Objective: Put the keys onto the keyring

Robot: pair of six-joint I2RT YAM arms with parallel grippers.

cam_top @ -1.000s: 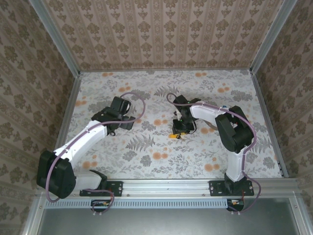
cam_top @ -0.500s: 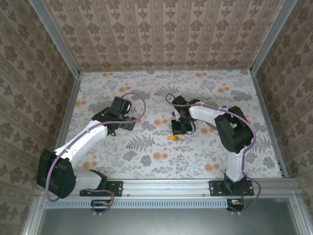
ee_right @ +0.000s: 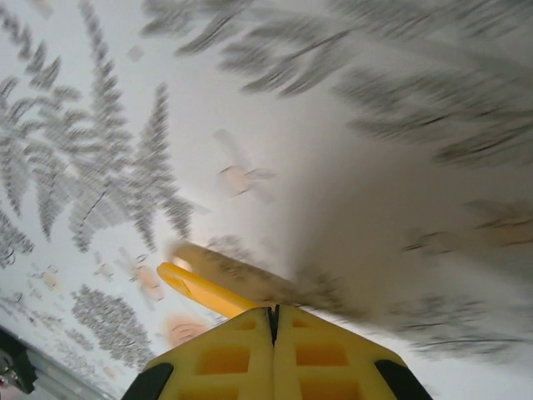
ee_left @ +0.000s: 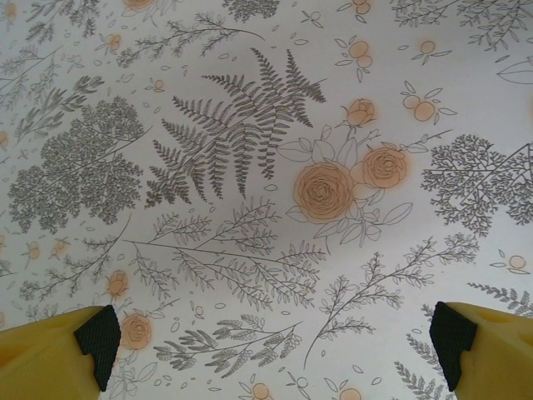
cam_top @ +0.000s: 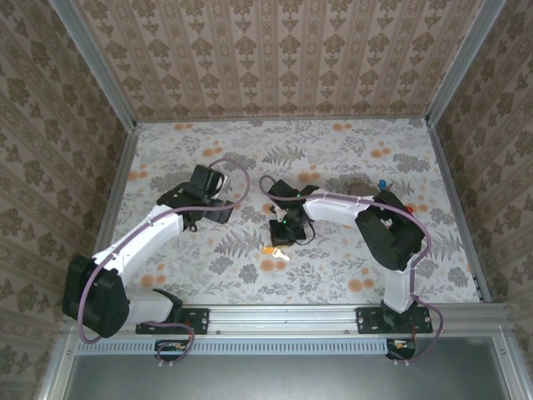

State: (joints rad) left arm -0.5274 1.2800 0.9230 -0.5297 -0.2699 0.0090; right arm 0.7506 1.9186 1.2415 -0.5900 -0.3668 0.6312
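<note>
My right gripper (cam_top: 278, 242) hangs low over the middle of the table, shut on a yellow-headed key (cam_top: 271, 250) whose metal blade points to the near right. In the right wrist view the yellow pads (ee_right: 241, 350) are pressed together at the right gripper (ee_right: 273, 310), and the key's yellow head (ee_right: 200, 287) sticks out to the left. A thin dark loop, the keyring (cam_top: 360, 187), lies at the back right with a blue key (cam_top: 381, 182) and a red key (cam_top: 410, 206) near it. My left gripper (cam_top: 213, 210) is open over bare cloth, its fingertips (ee_left: 58, 350) wide apart around the left gripper's gap (ee_left: 275, 333).
The floral tablecloth (cam_top: 333, 275) covers the whole table, with metal rails and patterned walls on three sides. The right arm's forearm (cam_top: 333, 204) stretches across the centre right. The left arm (cam_top: 141, 237) lies along the left half.
My right gripper has closed on the yellow key and swung left and toward the near edge with it, uncovering the keyring area. The left arm has stayed still.
</note>
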